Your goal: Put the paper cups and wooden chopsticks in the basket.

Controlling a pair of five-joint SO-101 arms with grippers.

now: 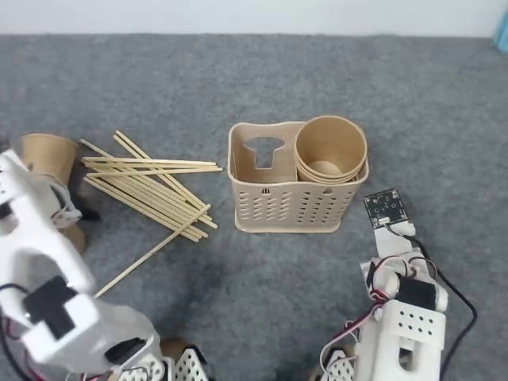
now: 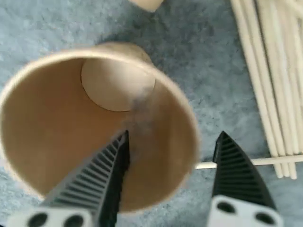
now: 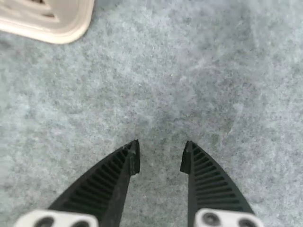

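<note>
A paper cup (image 2: 71, 118) is seen at the far left of the table, well apart from the basket (image 1: 286, 208); its open mouth is turned toward the left wrist camera, so its round bottom is seen deep inside, and its long way runs straight away from the left gripper (image 2: 173, 137); the jaws of that gripper are spread wide, with one finger put inside the cup and the other set outside, so the cup's wall is between them but not pinched yet; it is likely placed this way so the thin wall can be squeezed and the cup lifted; the wooden chopsticks (image 1: 147, 184) are laid in a loose pile between that cup and the basket, mostly pointed across the table toward the basket, with one stick slanted away from the rest; a stack of cups (image 1: 329, 143) is stood mouth-up in one half of the basket; the right gripper (image 3: 161, 146) is held over the grey mat (image 3: 213, 71) near a basket corner, its jaws a little apart with nothing between them
</note>
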